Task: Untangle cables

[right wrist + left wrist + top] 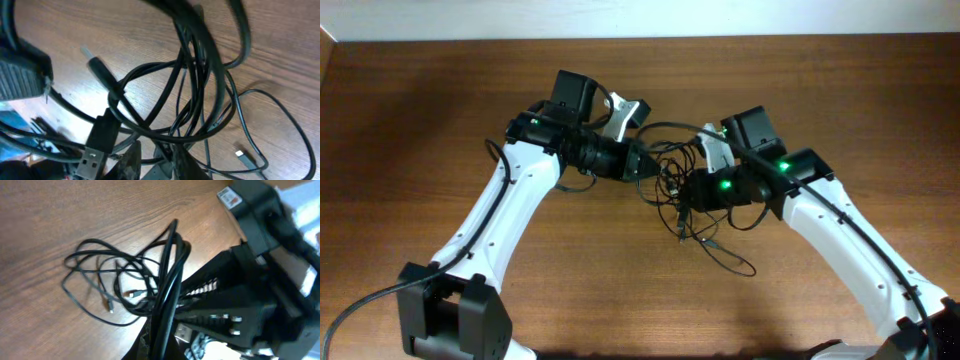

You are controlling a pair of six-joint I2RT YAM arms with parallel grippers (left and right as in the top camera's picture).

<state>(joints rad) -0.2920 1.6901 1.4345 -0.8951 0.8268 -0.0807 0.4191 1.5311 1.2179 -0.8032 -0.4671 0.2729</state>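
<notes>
Cables: a knot of thin black cables hangs above the middle of the surface, between the two arms, with a loose loop trailing toward the near edge.
Left gripper: the left gripper reaches into the knot from its own side. Its jaws are closed, and the left wrist view shows a bunch of strands running straight down into them, so it appears to be pinching that bunch.
Right gripper: the right gripper sits right at the knot, just beside the left one. Its jaws stand narrow with strands crossing between them, but whether they are clamped cannot be told.
Plugs: a flat silver plug lies close to the right jaws and a small plug rests on the wood farther out.
Step in hand: likely securing a second hold so that the knot can be drawn apart.
Doing it well: the right jaws should take one strand, not several. The pull should be slow and outward, away from the left hold. It should ease off if a loop tightens or a plug catches in a crossing.
Surface: bare brown wood with visible grain, carrying nothing but the cables.
Room: only a pale strip beyond the far edge shows.
</notes>
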